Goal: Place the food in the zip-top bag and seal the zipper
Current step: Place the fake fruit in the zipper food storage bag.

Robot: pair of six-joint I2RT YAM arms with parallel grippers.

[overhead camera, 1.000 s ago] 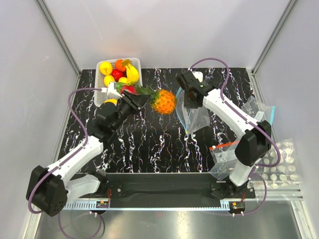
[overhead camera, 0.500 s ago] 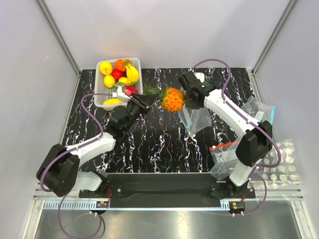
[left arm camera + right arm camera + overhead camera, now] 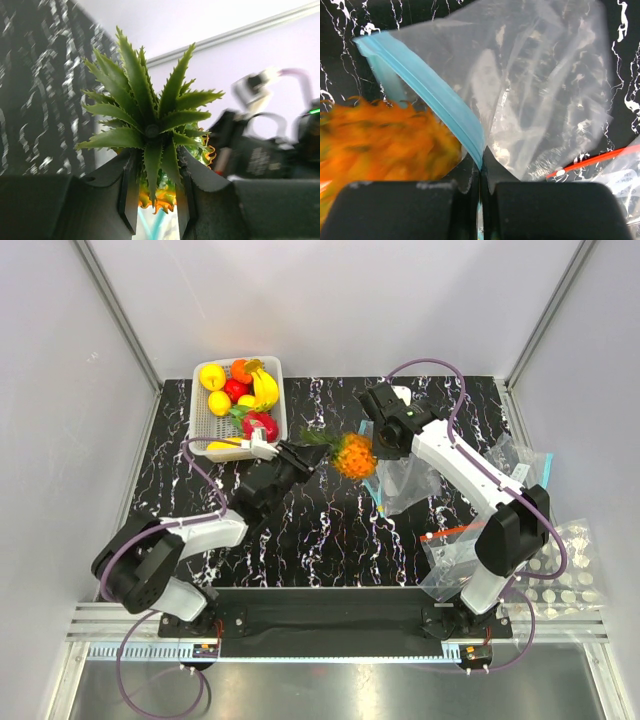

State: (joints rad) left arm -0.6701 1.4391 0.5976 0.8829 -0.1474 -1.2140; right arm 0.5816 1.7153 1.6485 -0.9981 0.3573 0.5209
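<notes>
The left gripper pinches the pineapple by its green crown, so the orange body hangs in the air over the far middle of the table, right at the bag's open mouth. The right gripper is clamped tight on the bag's blue zipper strip, holding that edge up.

Lab test cell: white walls, alu frame rails.

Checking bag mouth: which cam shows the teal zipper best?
Right wrist: zipper runs large across frame, pinched in the right gripper. Top external shows only a sliver; left wrist just a teal glimpse under the pineapple.
</notes>
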